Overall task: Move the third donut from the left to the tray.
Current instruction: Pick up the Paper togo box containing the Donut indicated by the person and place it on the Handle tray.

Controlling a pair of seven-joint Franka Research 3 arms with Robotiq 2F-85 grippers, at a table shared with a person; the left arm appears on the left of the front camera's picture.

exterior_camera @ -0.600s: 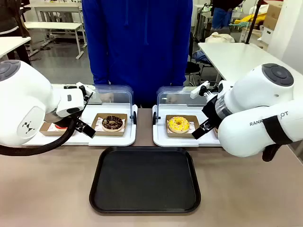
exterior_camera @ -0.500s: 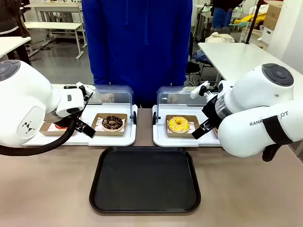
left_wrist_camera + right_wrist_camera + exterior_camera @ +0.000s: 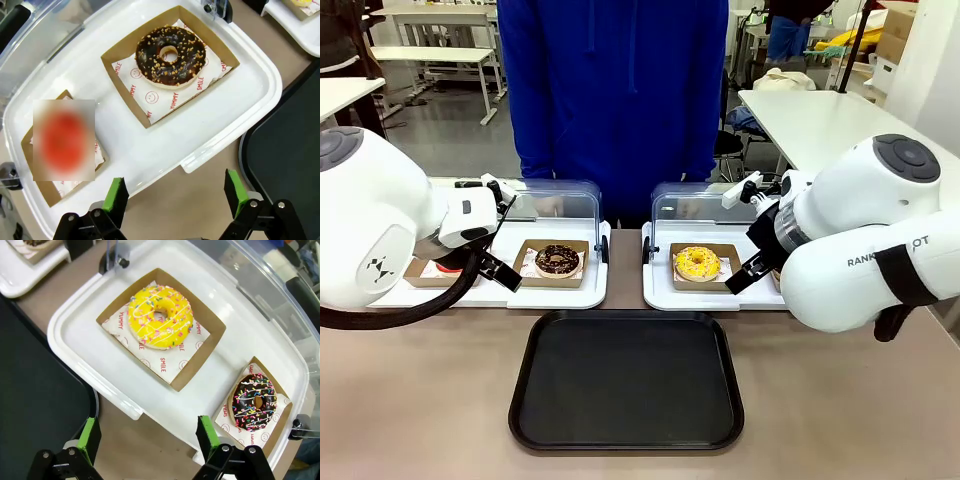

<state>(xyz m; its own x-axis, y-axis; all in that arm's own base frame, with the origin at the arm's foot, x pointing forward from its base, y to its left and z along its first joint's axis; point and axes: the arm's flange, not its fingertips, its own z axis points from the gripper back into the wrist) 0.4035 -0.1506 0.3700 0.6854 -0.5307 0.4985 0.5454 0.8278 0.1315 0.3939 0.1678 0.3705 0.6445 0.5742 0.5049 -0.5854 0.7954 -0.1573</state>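
Observation:
The third donut [image 3: 697, 263] has bright yellow icing and sprinkles and sits in a square brown cardboard holder [image 3: 200, 356] on the right white tray [image 3: 75, 335]. The wrist view looks down on this donut [image 3: 160, 316]. My right gripper [image 3: 147, 432] hovers open above the table strip just in front of that white tray, with nothing between its green pads. The black tray [image 3: 625, 380] lies at the table's near middle, and its corner [image 3: 30, 385] lies beside the right gripper. My left gripper [image 3: 175, 190] also stands open, above the front edge of the left white tray [image 3: 240, 100].
A chocolate donut with nuts [image 3: 170, 54] and a red donut [image 3: 445, 266] sit in holders on the left white tray. A chocolate sprinkled donut [image 3: 256, 401] shares the right one. Clear lids [image 3: 555, 200] stand raised behind both. A person in blue [image 3: 615, 90] stands at the far side.

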